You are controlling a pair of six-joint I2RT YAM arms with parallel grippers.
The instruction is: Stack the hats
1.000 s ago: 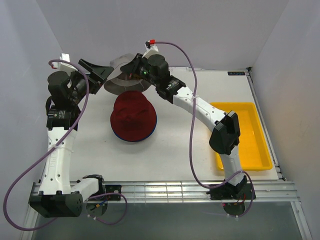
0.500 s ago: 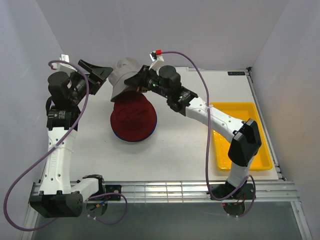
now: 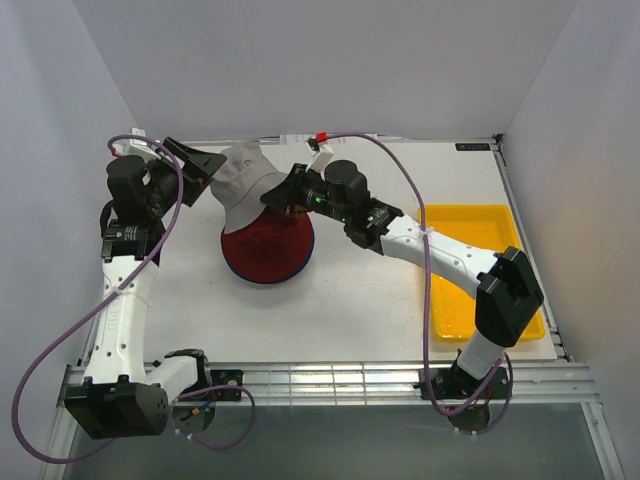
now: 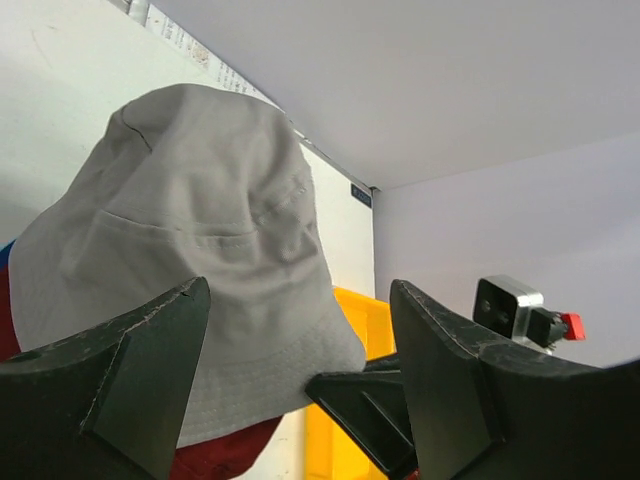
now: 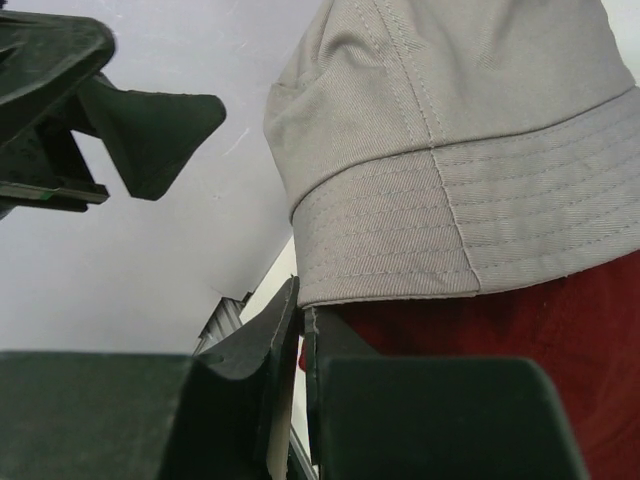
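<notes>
A grey hat (image 3: 245, 180) hangs tilted over the back left of a dark red hat (image 3: 272, 250). The red hat tops a stack on the table, and a blue brim edge (image 3: 311, 243) shows beneath it. My right gripper (image 3: 276, 198) is shut on the grey hat's brim; in the right wrist view the brim edge (image 5: 322, 300) is pinched at the fingertips, above the red hat (image 5: 500, 350). My left gripper (image 3: 205, 160) stands open just left of the grey hat (image 4: 190, 250), with nothing held between its fingers (image 4: 160, 340).
A flat yellow tray (image 3: 470, 209) lies at the right side of the table, also seen as the yellow tray (image 4: 355, 330) past the hats. White walls close in the back and both sides. The arm bases sit at the near edge.
My right arm has carried the grey hat from the back of the table forward and down onto the red hat. The left gripper has shifted slightly and stays open.
</notes>
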